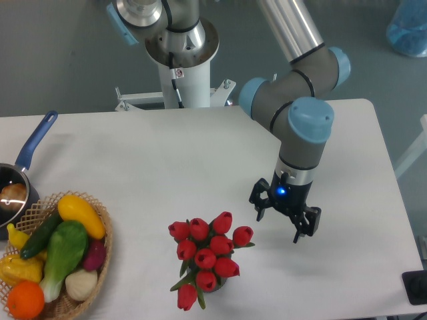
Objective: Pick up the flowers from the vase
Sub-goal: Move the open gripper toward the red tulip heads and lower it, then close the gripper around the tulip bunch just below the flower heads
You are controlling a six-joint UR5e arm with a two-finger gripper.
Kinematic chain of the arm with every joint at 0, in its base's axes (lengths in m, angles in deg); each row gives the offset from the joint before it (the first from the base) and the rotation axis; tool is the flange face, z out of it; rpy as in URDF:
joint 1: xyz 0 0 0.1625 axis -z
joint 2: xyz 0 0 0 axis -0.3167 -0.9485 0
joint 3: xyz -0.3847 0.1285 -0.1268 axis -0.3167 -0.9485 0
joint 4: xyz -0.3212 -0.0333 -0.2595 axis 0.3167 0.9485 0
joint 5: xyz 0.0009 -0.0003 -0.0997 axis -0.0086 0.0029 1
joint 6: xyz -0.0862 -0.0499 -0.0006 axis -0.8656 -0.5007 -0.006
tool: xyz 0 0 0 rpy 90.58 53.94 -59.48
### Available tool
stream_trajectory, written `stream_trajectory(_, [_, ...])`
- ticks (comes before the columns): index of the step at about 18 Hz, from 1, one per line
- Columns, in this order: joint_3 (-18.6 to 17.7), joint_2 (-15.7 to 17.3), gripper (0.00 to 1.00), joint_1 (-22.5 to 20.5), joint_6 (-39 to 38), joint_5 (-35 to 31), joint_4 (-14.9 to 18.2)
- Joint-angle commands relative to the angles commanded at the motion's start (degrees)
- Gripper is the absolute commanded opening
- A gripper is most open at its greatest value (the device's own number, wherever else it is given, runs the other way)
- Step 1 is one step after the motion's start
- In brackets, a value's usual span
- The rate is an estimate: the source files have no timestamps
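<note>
Your black two-finger tool (285, 215) hangs spread wide, holding nothing, just right of the bunch of red tulip buds (207, 256) on the white surface (160, 173).

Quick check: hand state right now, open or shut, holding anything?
Hand: open, fingers spread, holding nothing; it hangs to the right of the flowers, apart from them.
</note>
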Motion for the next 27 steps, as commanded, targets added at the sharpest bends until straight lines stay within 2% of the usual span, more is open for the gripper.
stream_trajectory(2, [-1.8, 1.8, 1.0, -0.2, 0.0, 0.8, 0.3])
stream_trajectory(4, [-1.7, 2.2, 1.0, -0.4, 0.1, 3.9, 0.3])
stream_trajectory(8, [-1.1, 2.1, 1.0, -2.3, -0.9, 19.1, 0.3])
stream_trajectory(11, [0.1, 2.1, 1.0, -3.1, -7.6, 27.7, 0.2])
stream_trajectory(13, [0.1, 2.0, 1.0, -3.5, -8.5, 33.0, 0.3])
stream_trajectory(16, [-0.2, 2.0, 1.0, -3.7, -8.7, 34.3, 0.3])
stream_trajectory(19, [0.1, 0.6, 1.0, -3.3, -8.3, 34.0, -0.1])
stream_trajectory(27, [3.9, -2.5, 1.0, -2.1, -8.5, 34.3, -0.2])
